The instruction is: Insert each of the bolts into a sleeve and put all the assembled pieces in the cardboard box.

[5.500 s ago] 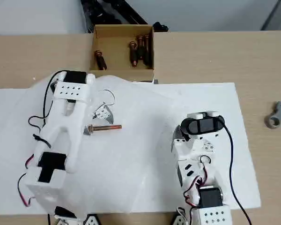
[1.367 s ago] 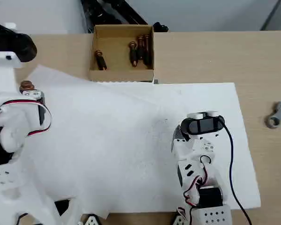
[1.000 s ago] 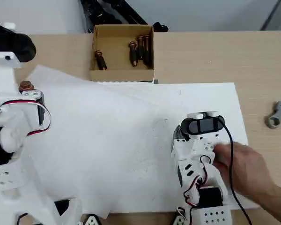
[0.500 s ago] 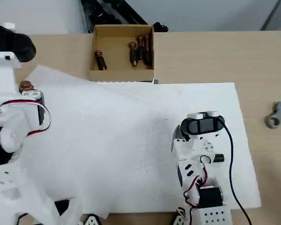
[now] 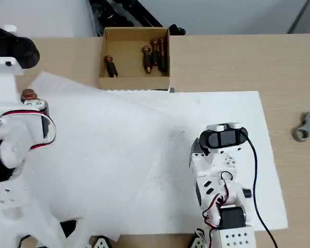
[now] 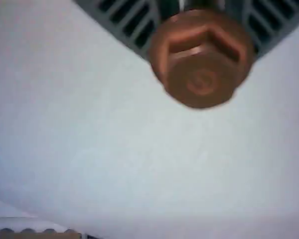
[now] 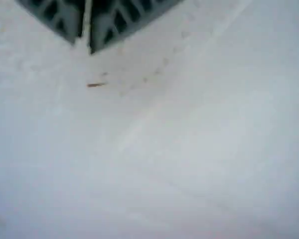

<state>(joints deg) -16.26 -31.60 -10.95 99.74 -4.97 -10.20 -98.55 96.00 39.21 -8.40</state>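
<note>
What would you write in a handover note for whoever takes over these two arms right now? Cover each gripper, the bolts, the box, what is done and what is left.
Left gripper: shut on a bolt, raised at the table's left side, away from the cardboard box. The bolt wears no sleeve yet.
Right gripper: shut, empty, over the white sheet.
Done: four pieces lie in the box, one apart from three side by side.
Left: pick up the loose black sleeve beside the right arm, insert the held bolt into it, carry the piece to the box, release it.
</note>
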